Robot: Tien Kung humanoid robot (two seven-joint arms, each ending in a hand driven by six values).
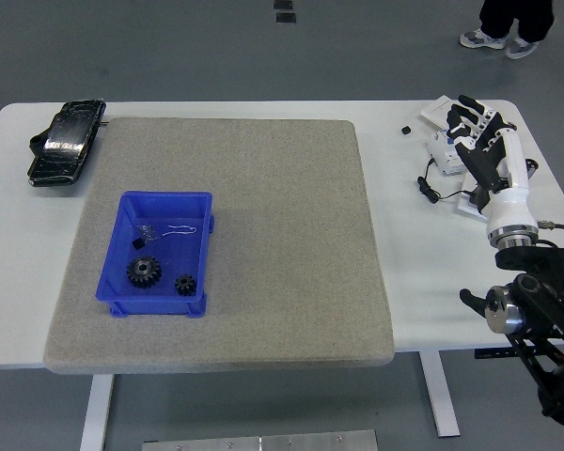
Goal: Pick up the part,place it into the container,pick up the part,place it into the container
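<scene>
Head view: the right hand [481, 141] hovers over the desk's [423, 254] far right corner, fingers spread and holding nothing; below it lie a small white box [444, 150] and a thin black cable [430, 188], with a tiny black piece [406, 130] just beside them. The left arm is out of sight.

The blue bin [160, 252] sits on the left half of the grey mat [263, 235], well apart from the hand. Inside it are two dark gears, the bigger gear [144, 272] toward the near left and the smaller gear [185, 284] to its right, plus a small dark bit and a thin wire near the bin's far wall. A black pouch [66, 141] rests at the far left corner. Feet of a person [508, 28] show on the floor beyond the desk.

Judged from this, at least two parts are already in the bin and the hand is empty at the pick-up side, so it is either reaching for another part or done. A small loose black piece can be made out near the hand. A next pick would call for the fingers to close on a small hard object, then a long carry across the mat.

The mat looks coarse and felt-like, the bin smooth moulded plastic, the gears toothed metal, the pouch glossy and creased
</scene>
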